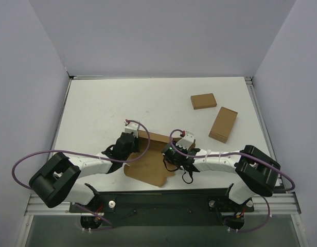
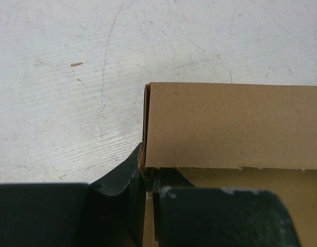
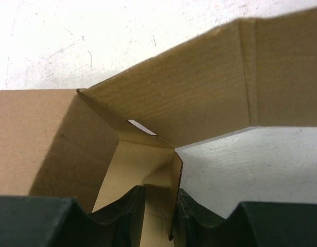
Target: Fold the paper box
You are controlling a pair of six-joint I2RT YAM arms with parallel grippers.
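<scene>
We see the paper box point(image 1: 148, 174) half-raised at the counter's point(image 1: 122, 103) near edge. The left gripper's point(image 2: 148, 172) jaws are pinched tight on one wall's end. The right gripper's point(image 3: 161, 200) jaws straddle an upright flap, narrowly apart.

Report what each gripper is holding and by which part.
The left gripper pinches the paper box at the end of its raised wall. The right gripper straddles an upright side flap; whether it grips cannot be told.

A lab test cell: white table point(image 1: 148, 103) walled by plain grey panels point(image 1: 163, 36).
</scene>
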